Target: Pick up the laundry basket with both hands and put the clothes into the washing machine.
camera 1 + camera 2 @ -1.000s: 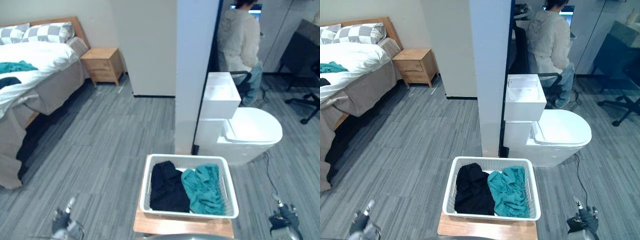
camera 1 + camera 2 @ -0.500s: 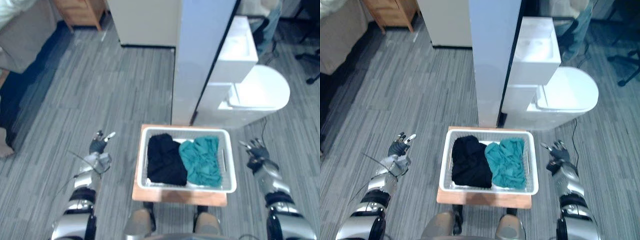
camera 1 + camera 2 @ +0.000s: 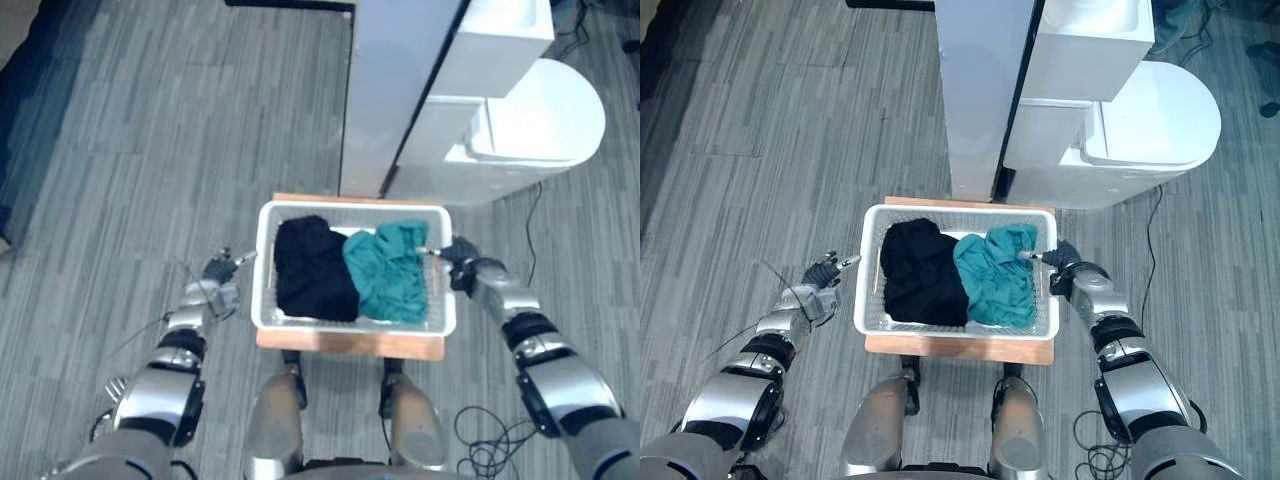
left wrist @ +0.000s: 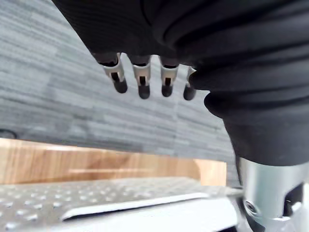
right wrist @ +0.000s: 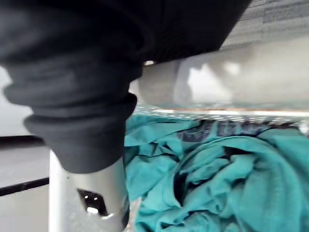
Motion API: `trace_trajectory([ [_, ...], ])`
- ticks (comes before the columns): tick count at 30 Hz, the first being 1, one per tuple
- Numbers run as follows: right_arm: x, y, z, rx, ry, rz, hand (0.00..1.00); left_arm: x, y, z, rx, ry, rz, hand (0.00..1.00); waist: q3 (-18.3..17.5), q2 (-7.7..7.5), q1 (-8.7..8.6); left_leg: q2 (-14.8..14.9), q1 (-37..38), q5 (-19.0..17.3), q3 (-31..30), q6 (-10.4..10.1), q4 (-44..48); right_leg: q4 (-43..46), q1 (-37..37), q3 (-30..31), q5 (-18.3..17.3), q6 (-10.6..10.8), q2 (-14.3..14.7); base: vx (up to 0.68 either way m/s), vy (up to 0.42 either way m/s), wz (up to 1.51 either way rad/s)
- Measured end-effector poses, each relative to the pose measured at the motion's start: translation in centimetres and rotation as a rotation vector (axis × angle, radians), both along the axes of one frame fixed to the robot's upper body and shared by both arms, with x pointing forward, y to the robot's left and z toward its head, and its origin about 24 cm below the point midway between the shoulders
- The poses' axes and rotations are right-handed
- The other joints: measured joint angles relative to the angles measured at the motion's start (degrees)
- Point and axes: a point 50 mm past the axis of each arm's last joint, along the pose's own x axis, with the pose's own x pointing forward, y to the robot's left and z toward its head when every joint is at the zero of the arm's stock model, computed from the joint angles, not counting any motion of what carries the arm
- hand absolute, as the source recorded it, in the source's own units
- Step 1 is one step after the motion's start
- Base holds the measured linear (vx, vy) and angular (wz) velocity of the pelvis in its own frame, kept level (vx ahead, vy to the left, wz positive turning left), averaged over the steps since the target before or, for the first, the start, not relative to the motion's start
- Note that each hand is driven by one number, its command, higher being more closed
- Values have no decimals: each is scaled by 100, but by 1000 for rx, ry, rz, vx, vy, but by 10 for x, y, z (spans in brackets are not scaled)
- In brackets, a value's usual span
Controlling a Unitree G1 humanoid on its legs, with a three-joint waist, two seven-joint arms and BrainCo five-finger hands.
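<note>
Although it reaches toward the basket, the left robot hand [image 3: 820, 275] holds nothing. It hangs over the grey plank floor [image 3: 760, 150] just to the left of the white perforated plastic laundry basket [image 3: 868, 285], with a narrow gap between it and the basket's left wall. Its own wrist view shows the silver, dark-tipped fingers [image 4: 140, 79] straight and relaxed in a row, open and empty, with the basket's rim and an edge of the wood under it close by.

The basket stands squarely on a small light-wood worktop [image 3: 960, 348], which shows as a thin strip along the basket's near side and far side. Both pieces of clothing lie inside it. A crumpled black garment [image 3: 915, 275] fills the basket's left half. A crumpled teal garment [image 3: 995, 275] fills the right half, and the two touch along the middle.

At the basket's right wall the right robot hand [image 3: 1072, 272] lies against the rim, level with the teal garment. Its wrist view looks down on that teal cloth from very close, but whether the hand is closed round the rim or merely resting on it cannot be told.

Beyond the basket's far side rises a white square pillar [image 3: 975, 90]. To the right of the pillar, close behind the basket's far right corner, stands a white toilet [image 3: 1150, 110] with its lid down.
</note>
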Motion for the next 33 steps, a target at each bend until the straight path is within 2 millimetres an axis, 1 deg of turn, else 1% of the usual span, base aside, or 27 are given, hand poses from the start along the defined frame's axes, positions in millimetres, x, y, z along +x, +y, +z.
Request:
trace_trajectory([
  [4,3,9,-4,-14,35,13,0,12,-8,13,30,-18,-34,0,24,-20,-2,61,-54,147,-9,-30,-135,-26,-89,-19,51,-67,73,-12,-5,1],
  [5,4,11,-3,-27,35,25,0,14,-9,15,44,-18,-41,0,27,-26,-10,72,-54,170,-15,-41,-162,-35,-97,-21,60,-79,87,0,0,0],
  [8,7,16,2,-46,24,47,0,19,-21,19,92,-20,-90,0,30,-31,-21,94,-75,213,4,-59,-230,-61,-159,-6,87,-102,116,-8,-6,-5],
  [10,7,17,1,-53,27,53,0,21,-21,22,105,-27,-93,0,30,-32,-21,116,-65,248,6,-67,-284,-89,-158,-10,101,-121,147,0,0,0],
  [13,7,20,-2,-78,35,73,0,23,-19,26,125,-39,-97,0,56,-81,-20,177,-54,312,-10,-108,-358,-103,-164,-33,103,-123,213,0,0,0],
  [16,5,19,-4,-92,45,84,0,25,-20,28,154,-42,-117,0,63,-93,-22,172,-55,329,-10,-104,-388,-107,-168,-41,103,-123,209,1,-2,1],
  [17,5,19,-4,-93,45,88,100,25,-20,29,159,-42,-119,0,67,-100,-24,169,-55,329,-8,-104,-388,-108,-169,-42,103,-123,207,0,0,0],
  [18,5,20,-5,-95,47,94,100,26,-21,30,169,-45,-125,0,72,-111,-24,168,-58,329,-7,-104,-392,-113,-171,-42,103,-123,205,0,0,0],
  [19,5,21,-6,-109,51,103,100,26,-21,31,179,-49,-130,100,77,-119,-23,168,-60,329,-8,-104,-395,-116,-173,-43,103,-123,205,0,0,0],
  [25,7,19,-4,-203,48,103,100,28,-22,34,223,-63,-137,100,81,-132,-18,157,-62,373,-11,-96,-505,-204,-167,-61,145,-112,205,4,5,2],
  [29,10,20,0,-272,48,117,100,31,-22,40,255,-79,-124,100,114,-194,-14,156,-60,385,-19,-100,-540,-205,-171,-93,155,-101,204,-3,5,3],
  [33,10,20,0,-289,45,105,100,33,-23,44,286,-95,-121,100,121,-208,-15,153,-60,405,-48,-108,-569,-205,-161,-141,155,-100,199,-2,4,3],
])
